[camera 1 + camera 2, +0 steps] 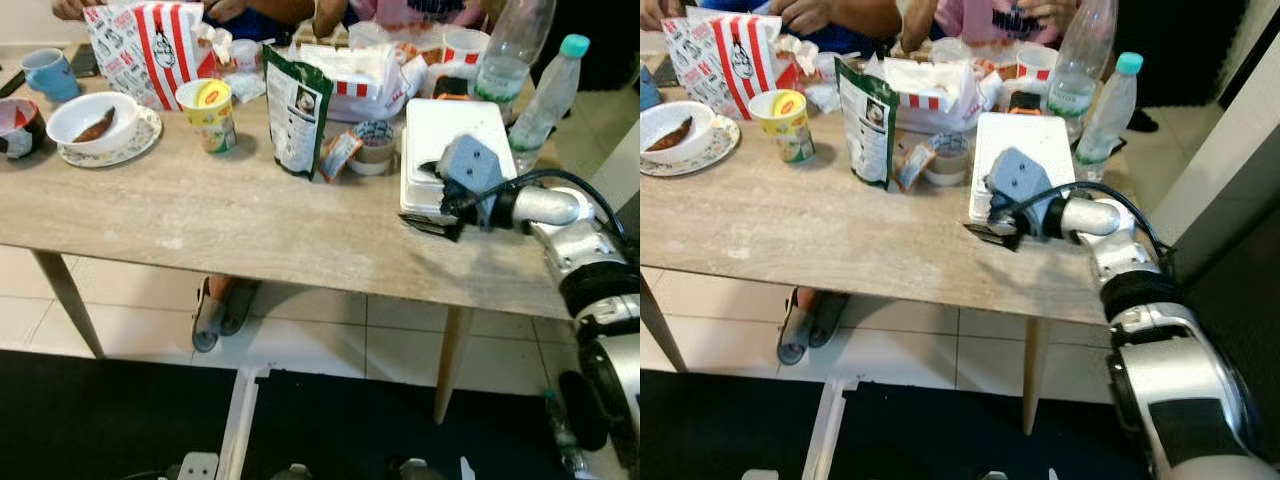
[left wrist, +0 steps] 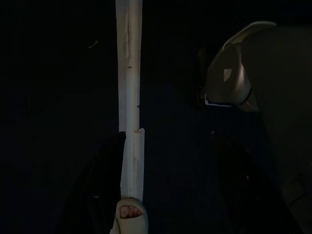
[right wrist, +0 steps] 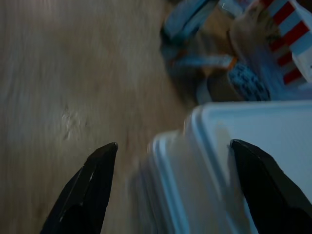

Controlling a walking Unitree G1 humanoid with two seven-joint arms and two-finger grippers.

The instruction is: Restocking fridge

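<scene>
A white box (image 1: 452, 150) lies near the right end of the wooden surface (image 1: 200, 220), and it serves as the landmark here. Just left of the box sit a tape roll (image 1: 375, 146) and a small torn packet (image 1: 338, 155); further left stands a dark green pouch (image 1: 297, 110), then a yellow-lidded cup (image 1: 208, 113), then a bowl on a saucer (image 1: 100, 125). Behind the box stand two clear bottles (image 1: 548, 95), one with a teal cap, along with red-striped paper food bags (image 1: 150, 50) and cups. People sit at the far edge beyond the box; a sandalled foot (image 1: 215, 310) rests on the tiles under the surface.

The right end effector (image 3: 173, 190) is at the box's near left corner, its two black fingers (image 3: 90, 187) spread wide apart: one hangs over bare wood beside the box, the other over the box lid. The wrist view is blurred, so contact cannot be told.

The left arm hangs idle; its dark wrist view shows a pale strip on the floor and a toe in a sandal (image 2: 129, 214)
</scene>
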